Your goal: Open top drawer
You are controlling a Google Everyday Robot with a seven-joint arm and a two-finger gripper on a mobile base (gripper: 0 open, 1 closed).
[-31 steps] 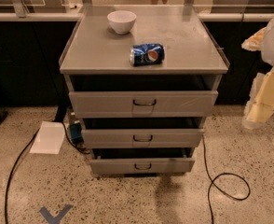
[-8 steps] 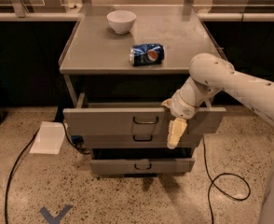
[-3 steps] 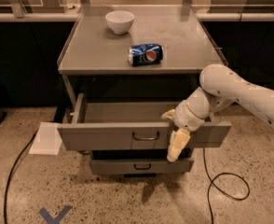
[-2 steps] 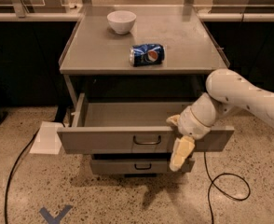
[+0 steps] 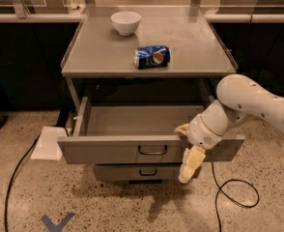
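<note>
The top drawer (image 5: 118, 151) of the grey metal cart is pulled far out toward me, and its shallow grey tray (image 5: 132, 120) shows bare. Its small dark loop handle (image 5: 152, 150) sits at the centre of the front. My gripper (image 5: 185, 151) is at the front panel just right of the handle. It is open and straddles the panel's top edge: one cream finger (image 5: 182, 128) hooks inside the tray, the other (image 5: 191, 163) hangs down in front. A narrower lower drawer (image 5: 142, 172) shows beneath, partly out.
On the cart top (image 5: 98, 57) stand a white bowl (image 5: 126, 22) and a lying blue Pepsi can (image 5: 152, 56). A white sheet (image 5: 49, 142) and a black cable (image 5: 16, 178) lie on the floor at left, and another cable loop (image 5: 236, 197) at right. Dark counters stand behind.
The top drawer has slid from shut to far out toward me. My gripper has moved with its front panel, down and toward me.
</note>
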